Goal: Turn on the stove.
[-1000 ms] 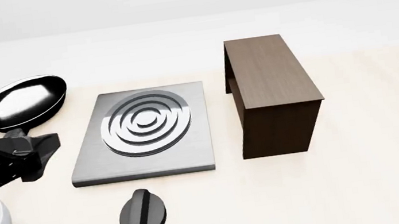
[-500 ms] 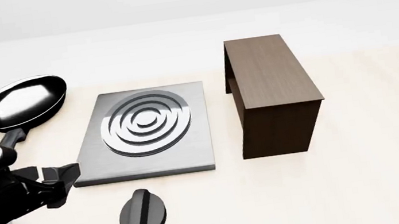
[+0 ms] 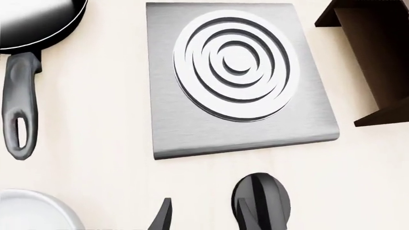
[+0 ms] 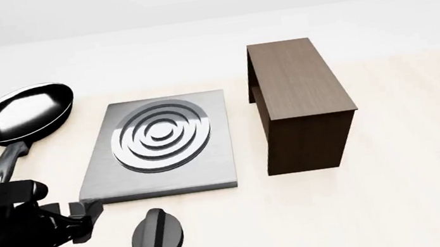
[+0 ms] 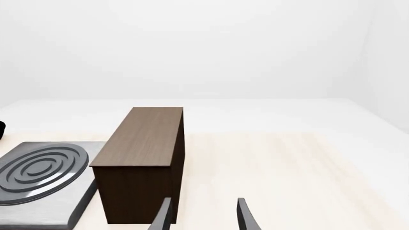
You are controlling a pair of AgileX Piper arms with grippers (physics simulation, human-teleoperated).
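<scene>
Near the surface's near edge, the small black knob lies just in front of the stove's grey slab. The left gripper hovers to the left of it, fingers apart, neither tip over the knob's ridge. At the near right corner, the right gripper hangs with fingers apart, holding nothing. Farther back stand the wooden box and, toward the left edge, the frying pan.
</scene>
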